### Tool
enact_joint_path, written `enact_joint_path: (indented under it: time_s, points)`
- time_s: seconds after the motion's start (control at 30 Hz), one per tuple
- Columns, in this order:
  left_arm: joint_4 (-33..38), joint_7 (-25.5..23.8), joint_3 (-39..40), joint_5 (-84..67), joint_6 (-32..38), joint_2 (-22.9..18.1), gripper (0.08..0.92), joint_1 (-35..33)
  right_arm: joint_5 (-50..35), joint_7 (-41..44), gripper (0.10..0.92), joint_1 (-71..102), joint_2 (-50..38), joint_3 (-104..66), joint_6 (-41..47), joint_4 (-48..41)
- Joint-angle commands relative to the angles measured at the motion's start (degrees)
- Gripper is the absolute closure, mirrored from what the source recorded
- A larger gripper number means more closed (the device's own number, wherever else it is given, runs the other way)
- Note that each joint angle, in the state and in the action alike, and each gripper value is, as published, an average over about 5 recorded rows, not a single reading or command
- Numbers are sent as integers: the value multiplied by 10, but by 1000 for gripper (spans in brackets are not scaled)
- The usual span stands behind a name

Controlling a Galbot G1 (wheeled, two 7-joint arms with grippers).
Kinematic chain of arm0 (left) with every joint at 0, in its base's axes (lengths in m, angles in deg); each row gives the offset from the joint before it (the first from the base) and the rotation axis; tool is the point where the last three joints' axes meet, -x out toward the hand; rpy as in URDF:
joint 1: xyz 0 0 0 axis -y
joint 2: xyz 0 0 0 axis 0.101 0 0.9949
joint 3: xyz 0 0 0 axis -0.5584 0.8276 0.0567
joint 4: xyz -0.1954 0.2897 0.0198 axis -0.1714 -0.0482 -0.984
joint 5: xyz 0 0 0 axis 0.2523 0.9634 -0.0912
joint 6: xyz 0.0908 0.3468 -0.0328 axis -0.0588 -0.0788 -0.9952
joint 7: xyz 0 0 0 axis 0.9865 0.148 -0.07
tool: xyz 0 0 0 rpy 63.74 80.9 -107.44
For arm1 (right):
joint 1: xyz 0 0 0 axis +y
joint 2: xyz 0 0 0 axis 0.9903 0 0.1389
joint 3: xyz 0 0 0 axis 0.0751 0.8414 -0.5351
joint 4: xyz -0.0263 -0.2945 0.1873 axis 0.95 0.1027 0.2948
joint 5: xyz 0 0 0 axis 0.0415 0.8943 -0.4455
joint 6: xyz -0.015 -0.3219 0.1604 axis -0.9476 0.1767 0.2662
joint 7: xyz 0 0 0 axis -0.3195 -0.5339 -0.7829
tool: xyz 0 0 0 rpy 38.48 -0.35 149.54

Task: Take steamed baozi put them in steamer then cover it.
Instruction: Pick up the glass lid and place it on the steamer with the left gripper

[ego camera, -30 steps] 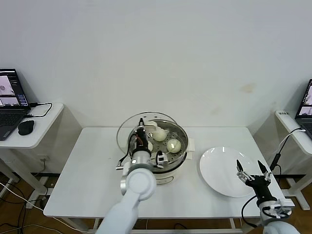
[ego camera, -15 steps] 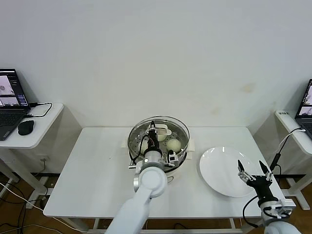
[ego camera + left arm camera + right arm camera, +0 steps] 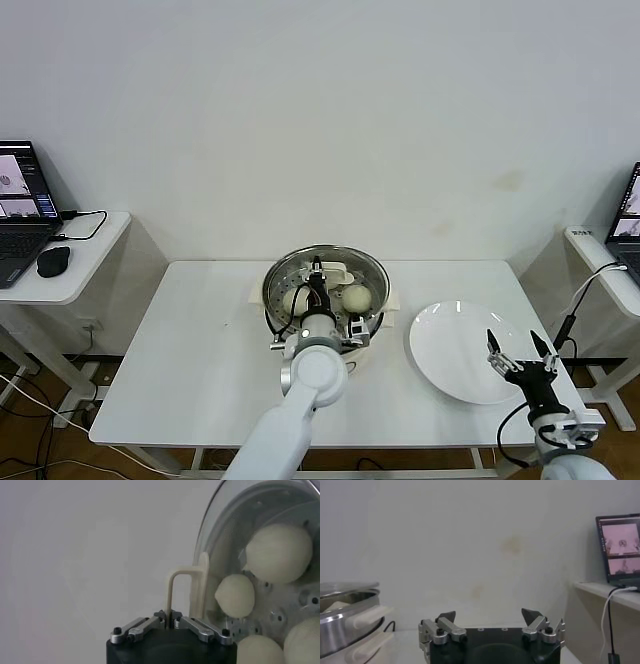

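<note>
The right hand (image 3: 520, 356) hangs near the front right corner of the matte white counter (image 3: 200, 370), its two dark pointed fingers spread wide and holding nothing. Just beyond and inboard of it lies a flat, glossy white plate (image 3: 455, 345), bare.

Farther in, the left hand (image 3: 318, 275) is pinched fully shut on the thin, flat cream-white handle (image 3: 172, 592) of the cover (image 3: 325, 285), a round clear glass lid with a bright metal rim. The lid sits over the steamer (image 3: 368, 330), a shiny round steel pot on a cream-white base.

Through the glass, beside and beyond the left hand, the smooth, rounded cream-white steamed baozi (image 3: 277, 552) rest on the perforated steel tray (image 3: 272, 617) inside the pot; four show in the left wrist view.
</note>
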Motion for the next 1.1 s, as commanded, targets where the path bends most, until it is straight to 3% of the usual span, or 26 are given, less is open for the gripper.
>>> enact_joint_path:
  time_s: [0.03,0.97,1.1]
  points:
    - [-14,13,-1,1,0,-3,866,2,0,0,202,0,0,-1,-1,-1]
    - [-24,35,-5,26,28,3,866,-13,0,3,203,3,-1,-4,-5,-1]
    - [-13,25,-4,26,29,7,823,-16,-1,3,202,2,-1,-4,-4,-1]
